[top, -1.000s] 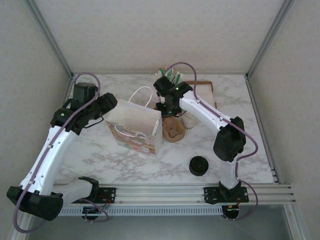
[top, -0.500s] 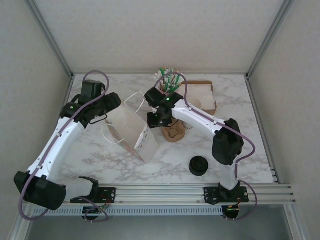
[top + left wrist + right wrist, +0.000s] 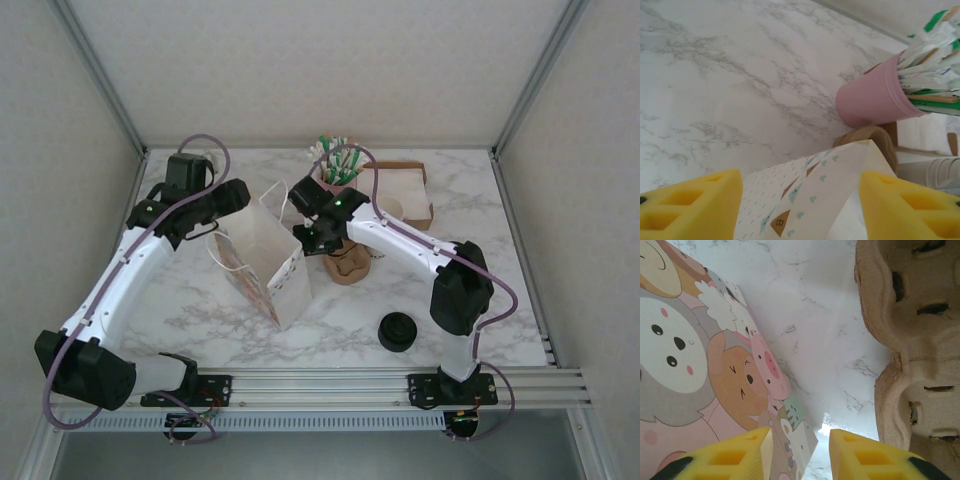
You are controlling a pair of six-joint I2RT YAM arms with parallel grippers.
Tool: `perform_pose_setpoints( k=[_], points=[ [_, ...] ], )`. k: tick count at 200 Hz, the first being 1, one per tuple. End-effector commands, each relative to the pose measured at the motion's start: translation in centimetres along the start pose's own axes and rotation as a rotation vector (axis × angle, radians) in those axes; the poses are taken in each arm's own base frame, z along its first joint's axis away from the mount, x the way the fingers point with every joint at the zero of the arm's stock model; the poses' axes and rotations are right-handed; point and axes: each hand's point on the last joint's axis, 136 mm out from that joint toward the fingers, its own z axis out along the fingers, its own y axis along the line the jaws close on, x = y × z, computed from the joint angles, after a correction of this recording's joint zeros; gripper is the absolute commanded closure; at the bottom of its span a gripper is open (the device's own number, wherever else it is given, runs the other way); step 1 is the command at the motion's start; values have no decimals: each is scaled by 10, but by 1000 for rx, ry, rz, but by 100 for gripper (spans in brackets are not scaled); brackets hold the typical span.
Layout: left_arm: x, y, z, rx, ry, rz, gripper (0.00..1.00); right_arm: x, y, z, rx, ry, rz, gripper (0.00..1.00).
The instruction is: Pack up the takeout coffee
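Left gripper (image 3: pixel 800 192) spread wide astride the bag's (image 3: pixel 262 262) top edge; right gripper (image 3: pixel 801 445) part-spread, empty, between bag and carrier (image 3: pixel 910 340). Coffee (image 3: pixel 398 331) stands on the desk (image 3: pixel 200 300) near the right arm's base

**Lighting and image quality.** Soft, even light from above fills all three views. Overhead view: the marble desk (image 3: pixel 190 300) is bright and sharp, with faint shadows beside the paper bag (image 3: pixel 262 262) and under the arms. Left wrist view: the left end effector (image 3: pixel 799 197) is blurred, the desk beyond it crisp. Right wrist view: the right end effector (image 3: pixel 800 440) is soft-edged; the bag shades the desk, with a bright patch beside its lower corner.
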Motion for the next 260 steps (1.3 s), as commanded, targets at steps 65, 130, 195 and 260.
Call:
perform_pose_setpoints(
  k=[65,130,195,260],
  points=[
    [-12,-41,0,229,-22,24,39,-1,6,-20,-10,-119,-38,65],
    [-33,-26,-12,96,-87,39,36,-10,-26,-34,153,-211,-33,62],
    [-30,35,-79,-186,-182,-102,33,-27,-60,-13,232,-171,-11,57],
    [7,55,-115,-221,-150,-238,36,-31,-89,9,252,-97,-40,54]
  ],
)
